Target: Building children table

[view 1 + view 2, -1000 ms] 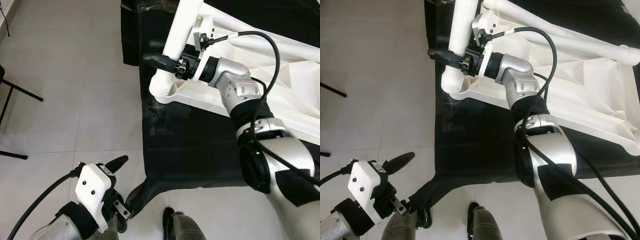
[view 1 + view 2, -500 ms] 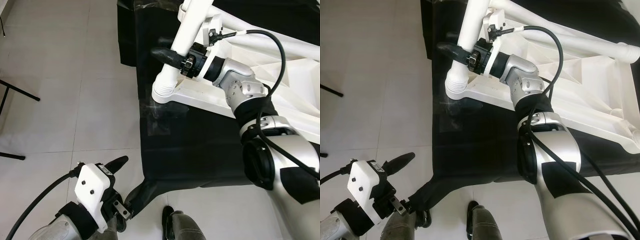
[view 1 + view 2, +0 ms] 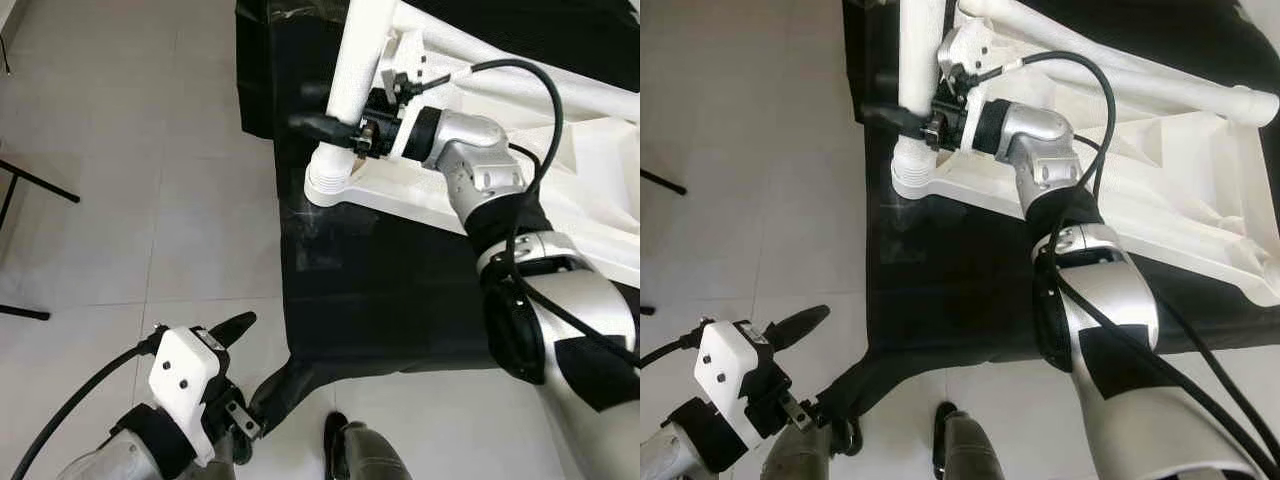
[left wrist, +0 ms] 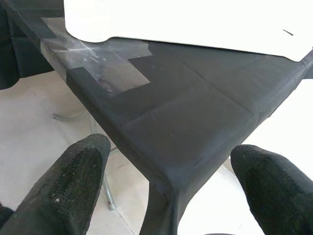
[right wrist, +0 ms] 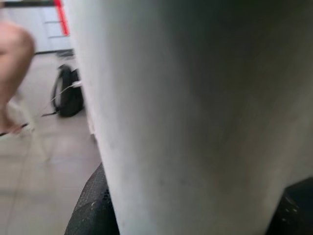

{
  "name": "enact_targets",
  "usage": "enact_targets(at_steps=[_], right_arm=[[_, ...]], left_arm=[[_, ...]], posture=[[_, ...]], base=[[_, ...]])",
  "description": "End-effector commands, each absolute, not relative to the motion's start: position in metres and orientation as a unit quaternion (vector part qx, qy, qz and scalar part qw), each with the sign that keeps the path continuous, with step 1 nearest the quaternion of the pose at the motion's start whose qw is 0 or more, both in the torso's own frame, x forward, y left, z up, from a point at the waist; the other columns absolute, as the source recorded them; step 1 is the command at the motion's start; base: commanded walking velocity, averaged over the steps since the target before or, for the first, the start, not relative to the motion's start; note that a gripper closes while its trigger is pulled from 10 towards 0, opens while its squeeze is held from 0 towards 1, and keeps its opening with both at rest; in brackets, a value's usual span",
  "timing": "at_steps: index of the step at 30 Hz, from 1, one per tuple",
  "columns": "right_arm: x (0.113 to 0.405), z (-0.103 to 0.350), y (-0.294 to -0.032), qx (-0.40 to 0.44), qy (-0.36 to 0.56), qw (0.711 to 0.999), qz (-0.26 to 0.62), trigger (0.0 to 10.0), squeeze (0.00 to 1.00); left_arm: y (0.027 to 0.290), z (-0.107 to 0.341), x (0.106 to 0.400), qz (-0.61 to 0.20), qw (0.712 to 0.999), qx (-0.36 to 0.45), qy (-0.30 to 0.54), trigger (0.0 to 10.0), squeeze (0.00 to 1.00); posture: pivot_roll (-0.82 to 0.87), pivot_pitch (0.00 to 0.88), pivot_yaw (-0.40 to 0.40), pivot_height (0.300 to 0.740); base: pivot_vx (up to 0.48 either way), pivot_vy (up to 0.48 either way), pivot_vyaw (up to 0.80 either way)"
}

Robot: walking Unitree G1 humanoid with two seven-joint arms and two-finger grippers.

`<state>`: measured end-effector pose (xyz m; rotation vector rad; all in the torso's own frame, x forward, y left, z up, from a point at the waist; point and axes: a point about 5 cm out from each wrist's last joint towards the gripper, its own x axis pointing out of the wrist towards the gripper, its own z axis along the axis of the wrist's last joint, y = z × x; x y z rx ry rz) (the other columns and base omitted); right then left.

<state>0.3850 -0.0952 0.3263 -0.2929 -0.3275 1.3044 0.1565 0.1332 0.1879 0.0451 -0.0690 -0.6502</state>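
Pale floor tiles (image 3: 150,200), black-draped bench (image 3: 370,290)

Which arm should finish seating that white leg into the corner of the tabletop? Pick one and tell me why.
The right. Its hand is shut around the white leg just above the tabletop corner. The left hand hangs open, low over the floor beside the black cloth, far from the leg.

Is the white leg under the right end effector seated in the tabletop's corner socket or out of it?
Seated: the white leg stands with its ribbed end in the tabletop's corner socket, right end effector clamped around it.
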Motion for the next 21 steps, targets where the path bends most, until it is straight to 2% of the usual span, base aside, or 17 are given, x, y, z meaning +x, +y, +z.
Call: enact_targets(at_steps=[1,8,12,19,20,21], right_arm=[[0.384,0.289,-0.091,-0.122,-0.078,0.757,0.637,10.0,0.00],[0.378,0.281,-0.089,-0.119,-0.055,0.714,0.688,10.0,0.00],[0.377,0.280,-0.089,-0.106,-0.047,0.709,0.696,10.0,0.00],[0.379,0.274,-0.092,-0.065,-0.037,0.727,0.683,10.0,0.00],[0.382,0.267,-0.093,-0.055,-0.031,0.750,0.658,10.0,0.00],[0.382,0.267,-0.093,-0.055,-0.031,0.750,0.658,10.0,0.00]], left_arm=[[0.131,0.186,0.153,-0.330,0.944,0.018,-0.024,10.0,0.00],[0.131,0.185,0.152,-0.331,0.943,0.018,-0.023,10.0,0.00],[0.131,0.185,0.152,-0.330,0.943,0.017,-0.022,10.0,0.00],[0.131,0.185,0.152,-0.329,0.944,0.017,-0.023,10.0,0.00],[0.132,0.185,0.152,-0.329,0.944,0.018,-0.023,10.0,0.00],[0.132,0.185,0.152,-0.329,0.944,0.018,-0.023,10.0,0.00]], posture=[[-0.01,0.391,-0.177,0.740],[-0.01,0.381,-0.177,0.740],[-0.01,0.381,-0.177,0.740],[-0.01,0.384,-0.179,0.740],[-0.01,0.385,-0.182,0.740],[-0.01,0.385,-0.182,0.740]], base=[[0.000,0.000,0.00],[0.000,0.000,0.00],[0.000,0.000,0.00],[0.000,0.000,0.00],[0.000,0.000,0.00],[0.000,0.000,0.00]])
